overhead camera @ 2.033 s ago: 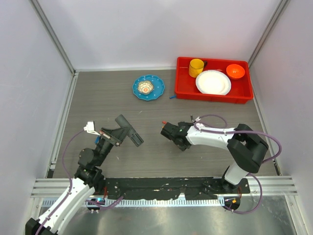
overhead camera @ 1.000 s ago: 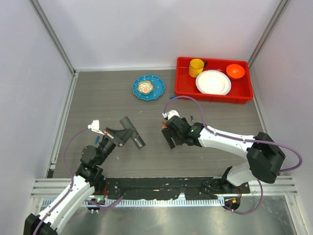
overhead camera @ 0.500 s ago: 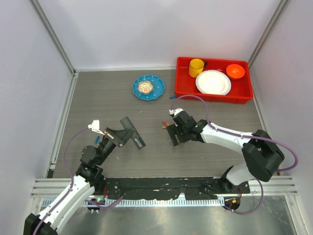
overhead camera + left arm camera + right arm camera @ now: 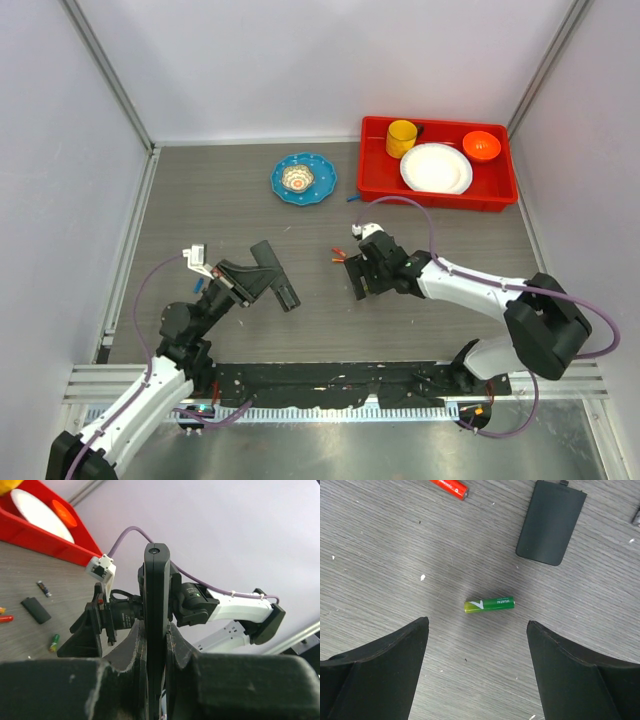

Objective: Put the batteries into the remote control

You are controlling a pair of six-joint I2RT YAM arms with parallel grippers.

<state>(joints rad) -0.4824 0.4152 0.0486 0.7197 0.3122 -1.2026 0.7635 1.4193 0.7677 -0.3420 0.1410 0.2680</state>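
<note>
Now the right gripper (image 4: 476, 625), jaws wide, has swung over a green battery (image 4: 489, 604); a pick looks next. The left gripper (image 4: 154, 637) still clamps the remote (image 4: 156, 580).

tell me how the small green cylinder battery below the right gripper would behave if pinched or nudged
The small green cylindrical battery lies on its side on the flat grey table, so a sideways nudge would probably roll it. It looks rigid and smooth, so it may slip. Its length points finger to finger of the open right gripper, so closing would likely press its ends.
</note>
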